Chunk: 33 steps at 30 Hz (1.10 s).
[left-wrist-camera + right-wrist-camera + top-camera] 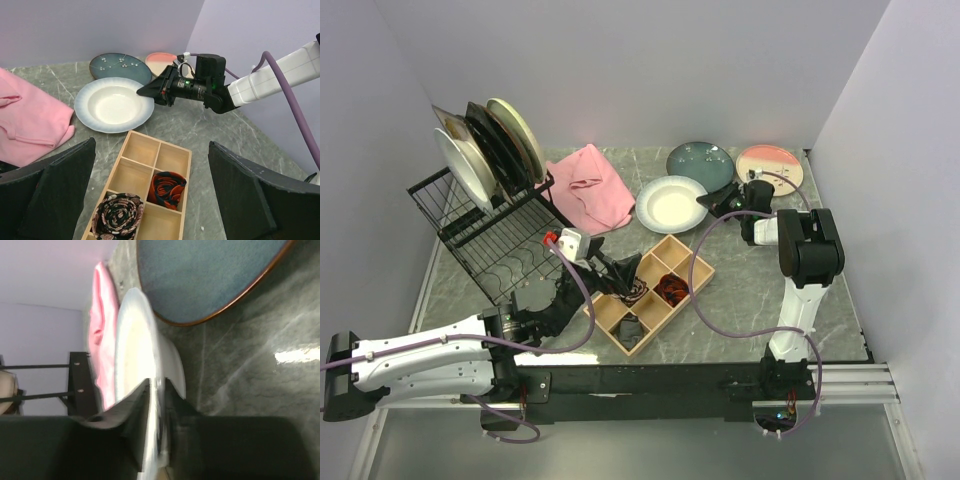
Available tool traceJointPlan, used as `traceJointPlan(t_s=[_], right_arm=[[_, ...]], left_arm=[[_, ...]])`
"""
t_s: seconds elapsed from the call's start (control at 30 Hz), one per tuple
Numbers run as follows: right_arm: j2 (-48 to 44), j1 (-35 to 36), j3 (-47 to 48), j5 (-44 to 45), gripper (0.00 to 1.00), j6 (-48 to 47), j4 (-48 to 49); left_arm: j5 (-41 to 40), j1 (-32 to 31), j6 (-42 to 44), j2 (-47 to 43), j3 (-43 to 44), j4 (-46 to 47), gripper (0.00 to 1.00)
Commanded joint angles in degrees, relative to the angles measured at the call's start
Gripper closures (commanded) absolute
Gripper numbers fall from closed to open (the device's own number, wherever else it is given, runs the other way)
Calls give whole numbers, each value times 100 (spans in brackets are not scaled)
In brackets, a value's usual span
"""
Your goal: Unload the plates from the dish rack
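Top external view: right claw at the white plate's rim, other plates upright in the rack

The dish rack (480,235) sat at ten o'clock on the table (760,300). Several plates (490,150) stood on edge at its far end. Three more lay flat on the marble. The white plate (670,205) was near twelve o'clock, with the teal plate (700,162) at its one o'clock, rims overlapping. The pink plate (770,165) lay at three o'clock of the teal one. A pink cloth (590,188) lay at nine o'clock of the white plate.

The right gripper (156,390) reached in from three o'clock. Its fingers (142,415) stood on either side of the white plate's rim, only narrowly apart. They held the rim.

The left gripper (620,272) hung spread wide and empty over the wooden tray (160,140), at six o'clock of the white plate.
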Motion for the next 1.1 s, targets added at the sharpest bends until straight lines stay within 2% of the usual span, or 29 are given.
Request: traceJointPlan(t_s=[0.0, 0.13, 0.37, 0.63, 0.73, 0.87, 1.07], right_arm=[[-93, 9, -84, -257, 70, 363, 734], [-224, 9, -304, -187, 64, 345, 708], [-453, -9, -76, 77, 59, -243, -916], [-585, -18, -164, 209, 55, -428, -1234], [-541, -18, -173, 86, 58, -411, -1130], [-471, -9, -172, 33, 70, -306, -1025], [-330, 44, -120, -204, 83, -253, -935]], left_arm=[[-74, 19, -114, -99, -7, 212, 0], [-74, 19, -132, -108, -7, 194, 1], [-12, 19, -141, -266, -104, 265, 0], [-30, 19, -150, -205, -78, 247, 1], [-30, 19, -150, -143, -51, 238, 1], [-65, 19, -132, -90, -43, 247, 1], [-135, 19, -97, -29, -34, 256, 0]])
